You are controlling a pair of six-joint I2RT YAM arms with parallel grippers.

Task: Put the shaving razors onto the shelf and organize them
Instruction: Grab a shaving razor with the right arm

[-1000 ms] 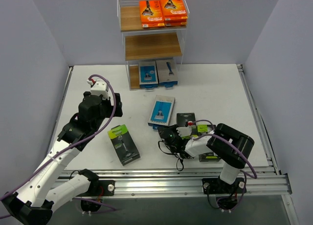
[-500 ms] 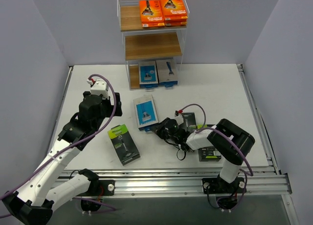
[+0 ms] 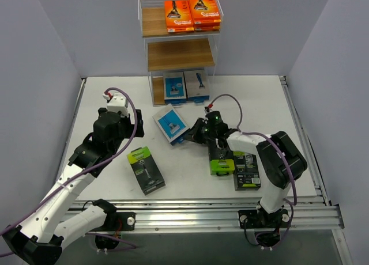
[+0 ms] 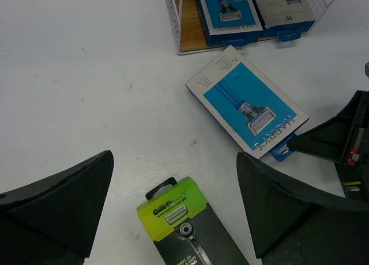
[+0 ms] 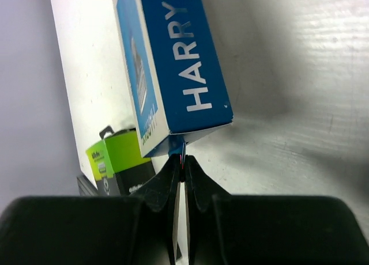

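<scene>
My right gripper (image 3: 190, 136) is shut on the hang tab of a blue-and-white razor pack (image 3: 171, 124), which it holds over the table a little in front of the shelf (image 3: 180, 55). The right wrist view shows the pack (image 5: 173, 57) rising from the pinched fingertips (image 5: 180, 159). Orange packs (image 3: 191, 14) lie on the shelf's top tier, and two blue-and-white packs (image 3: 185, 86) on the bottom board. A black pack with a lime-green top (image 3: 146, 170) lies on the table. My left gripper (image 4: 174, 161) hangs open above it (image 4: 173, 204), holding nothing.
Two more black-and-green packs (image 3: 222, 165) (image 3: 247, 171) lie beside the right forearm. The shelf's middle board (image 3: 180, 53) carries nothing. The left wrist view shows the bottom tier's wire wall (image 4: 173, 11) and the right gripper's black body (image 4: 337, 138).
My right gripper has swung the blue-and-white pack left and then back toward the shelf, uncovering the green-topped pack near its forearm. The left arm has not moved.
</scene>
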